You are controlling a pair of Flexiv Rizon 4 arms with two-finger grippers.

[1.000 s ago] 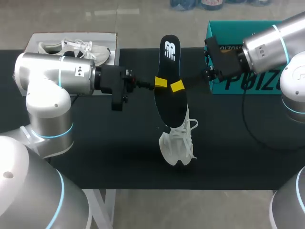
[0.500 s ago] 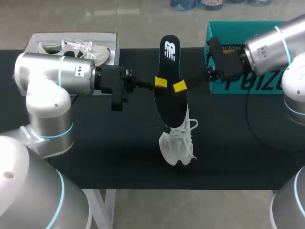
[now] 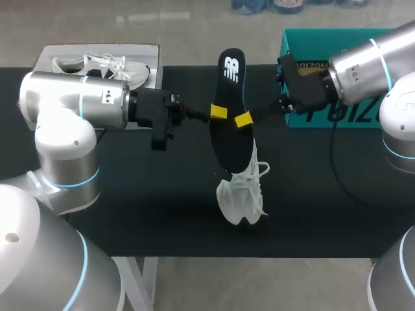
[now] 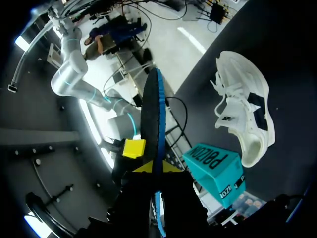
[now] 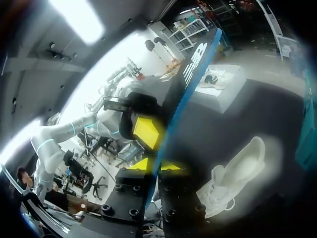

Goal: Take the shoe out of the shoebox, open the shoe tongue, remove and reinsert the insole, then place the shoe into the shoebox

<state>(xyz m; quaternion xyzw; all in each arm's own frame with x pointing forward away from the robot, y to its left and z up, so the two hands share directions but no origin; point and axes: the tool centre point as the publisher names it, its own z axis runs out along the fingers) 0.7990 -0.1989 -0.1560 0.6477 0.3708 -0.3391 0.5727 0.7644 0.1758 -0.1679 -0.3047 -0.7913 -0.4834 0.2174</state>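
A black insole (image 3: 230,110) with a blue underside hangs in the air over the middle of the table. My left gripper (image 3: 218,112) is shut on its left edge, and in the left wrist view the insole (image 4: 153,114) runs edge-on out from between the fingers of that gripper (image 4: 156,167). My right gripper (image 3: 243,119) pinches the opposite edge, and its own view shows its yellow tips (image 5: 156,165) pressed on both faces of the insole (image 5: 190,74). The white shoe (image 3: 242,194) lies on the black table below, free of both grippers. The teal shoebox (image 3: 305,45) stands at the back right.
A white box (image 3: 45,58) holding a second white shoe (image 3: 97,65) sits at the back left edge. Black tabletop (image 3: 162,194) lies bare around the shoe, on both sides and toward the front edge.
My right gripper's fingers have closed onto the insole's right edge, and its wrist has shifted slightly. The left arm, the insole and the shoe stay where they were.
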